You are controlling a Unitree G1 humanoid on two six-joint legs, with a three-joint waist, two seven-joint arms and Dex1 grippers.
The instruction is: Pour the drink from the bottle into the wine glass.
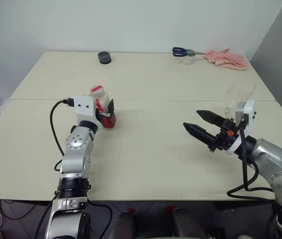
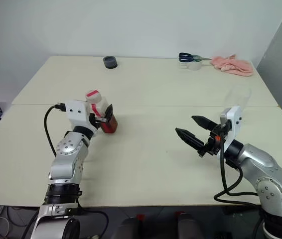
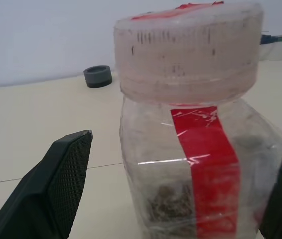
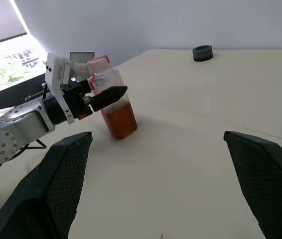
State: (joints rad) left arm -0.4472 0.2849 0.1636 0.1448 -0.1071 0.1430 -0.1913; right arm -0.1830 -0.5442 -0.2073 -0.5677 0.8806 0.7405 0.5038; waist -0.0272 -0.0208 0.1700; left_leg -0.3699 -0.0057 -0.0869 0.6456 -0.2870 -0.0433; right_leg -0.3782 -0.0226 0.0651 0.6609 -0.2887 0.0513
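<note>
The left gripper (image 1: 106, 113), left of centre in the head view, is bracketing the small clear plastic bottle (image 1: 102, 105) with the red label strip, fingers apart on either side and not yet pressing. The amber drink (image 4: 121, 120) is sitting low in it. To grip well, it should close squarely on the body below the cap. The clear stemmed wine glass (image 1: 239, 99) is standing at right, just behind the right gripper (image 1: 203, 124), which is gaping empty.

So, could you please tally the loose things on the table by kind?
Bottle: 1
Wine glass: 1
Dark round ring: 1
Clear cup: 1
Blue-handled scissors: 1
Pink cloth: 1
Total: 6
</note>
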